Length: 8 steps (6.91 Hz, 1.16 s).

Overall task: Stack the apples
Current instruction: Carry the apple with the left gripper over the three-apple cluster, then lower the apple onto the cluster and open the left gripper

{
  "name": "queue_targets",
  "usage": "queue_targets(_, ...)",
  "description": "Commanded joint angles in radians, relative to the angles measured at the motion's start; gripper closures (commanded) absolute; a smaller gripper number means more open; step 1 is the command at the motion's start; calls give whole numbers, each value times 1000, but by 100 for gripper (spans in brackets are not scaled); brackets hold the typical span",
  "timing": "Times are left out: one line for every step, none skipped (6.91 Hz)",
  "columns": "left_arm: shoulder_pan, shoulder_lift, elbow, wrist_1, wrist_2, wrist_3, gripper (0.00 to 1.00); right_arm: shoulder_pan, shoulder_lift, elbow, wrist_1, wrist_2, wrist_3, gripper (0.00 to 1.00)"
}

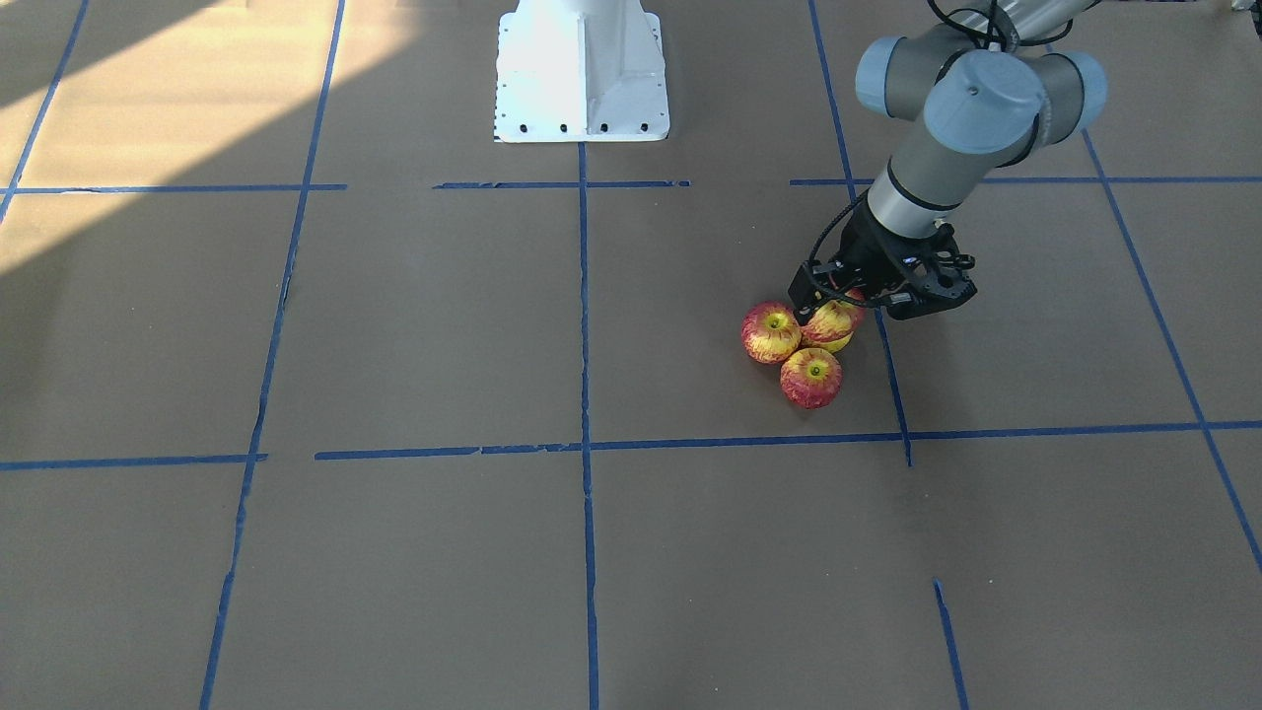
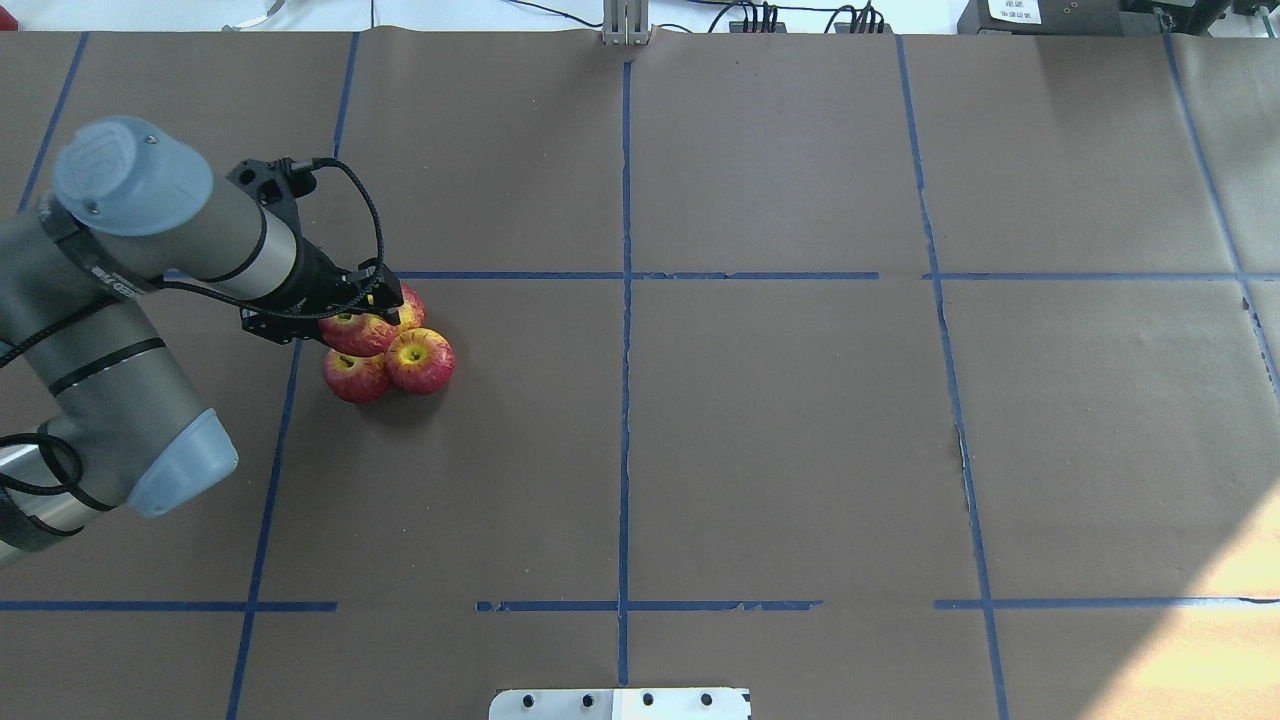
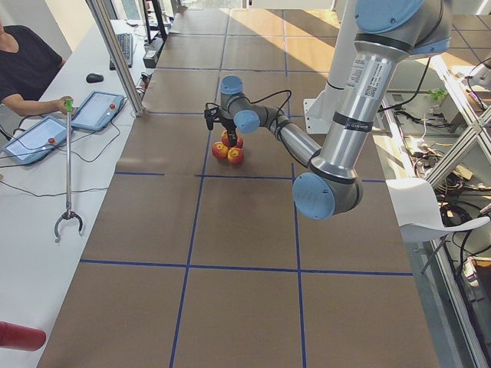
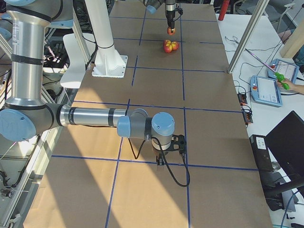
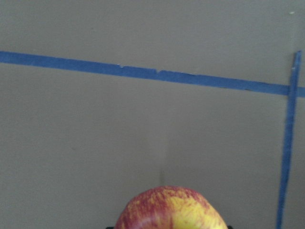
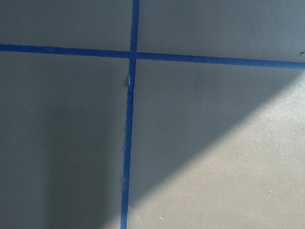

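Note:
My left gripper (image 1: 831, 314) is shut on one red-and-yellow apple (image 1: 834, 321) and holds it above a cluster of three apples on the brown table. Two of the cluster's apples show plainly (image 1: 771, 332) (image 1: 811, 378); the third (image 1: 839, 344) is mostly hidden under the held one. In the overhead view the left gripper (image 2: 366, 322) and the held apple (image 2: 356, 335) sit over the cluster (image 2: 421, 360). The held apple fills the bottom of the left wrist view (image 5: 171, 210). My right gripper (image 4: 171, 145) hovers far from the apples; it is open.
The white robot base (image 1: 581, 69) stands at the table's robot side. Blue tape lines (image 1: 584, 316) divide the brown paper surface into squares. An operator's desk with tablets (image 3: 96, 109) and a grabber stick (image 3: 67, 165) lies beyond the table's far edge.

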Motion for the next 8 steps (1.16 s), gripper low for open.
queue_targets(26, -24, 22, 16, 37, 3, 100, 0, 0, 0, 0, 0, 0, 0)
queue_targets(28, -21, 24, 14, 50, 4, 100, 0, 0, 0, 0, 0, 0, 0)
queue_targets(29, -19, 27, 16, 66, 9, 100, 0, 0, 0, 0, 0, 0, 0)
queue_targets(29, -19, 27, 16, 65, 9, 100, 0, 0, 0, 0, 0, 0, 0)
queue_targets(29, -19, 28, 16, 67, 9, 100, 0, 0, 0, 0, 0, 0, 0)
queue_targets(29, -24, 28, 17, 65, 9, 93, 0, 0, 0, 0, 0, 0, 0)
queue_targets(29, -22, 28, 16, 65, 9, 30, 0, 0, 0, 1, 0, 0, 0)
queue_targets(29, -24, 28, 17, 65, 8, 0, 0, 0, 0, 0, 0, 0, 0)
